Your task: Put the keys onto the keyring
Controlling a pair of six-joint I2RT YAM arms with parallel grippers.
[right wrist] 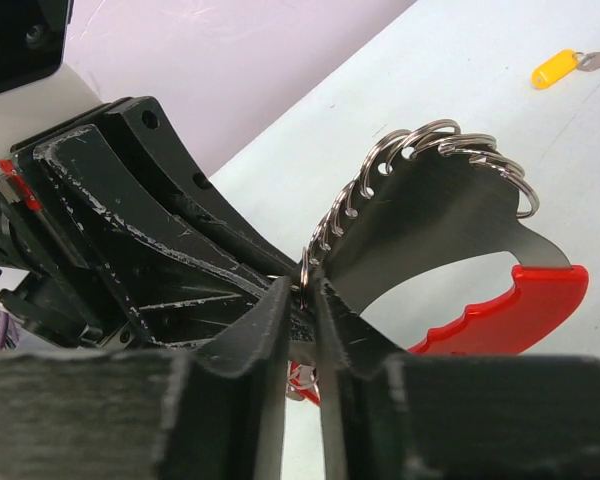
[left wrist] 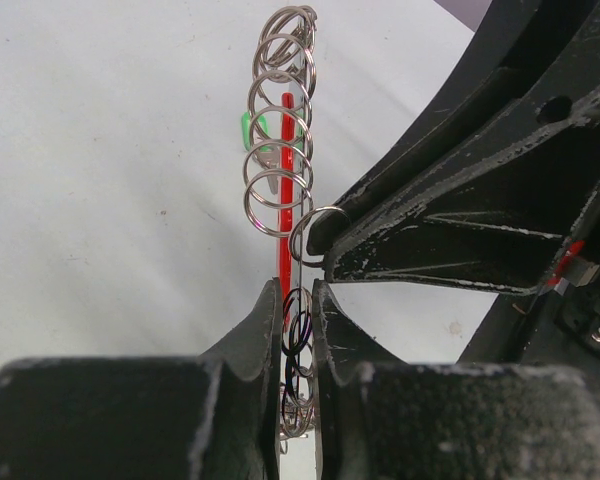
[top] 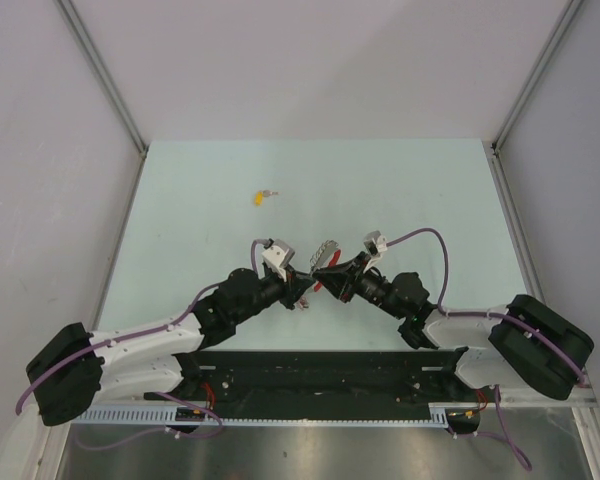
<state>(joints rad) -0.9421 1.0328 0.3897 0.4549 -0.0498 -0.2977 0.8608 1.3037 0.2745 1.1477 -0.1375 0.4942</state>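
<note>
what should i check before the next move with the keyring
1. Left fingers clamped on the keyring: ok.
2. Right fingers pinching one steel ring of it: ok.
3. Green key properly threaded on the rings: cannot tell.
4. Pinched ring pried open: cannot tell.
5. Yellow key on the keyring: not ok, it lies loose on the table, apart from both arms.

Red-and-silver keyring (right wrist: 525, 305) stood pinched between left gripper (left wrist: 298, 292) and right gripper (right wrist: 302, 295), green key (left wrist: 252, 130) showing behind its rings, whether threaded or not unclear; yellow key (right wrist: 560, 68) lay well beyond both.
</note>
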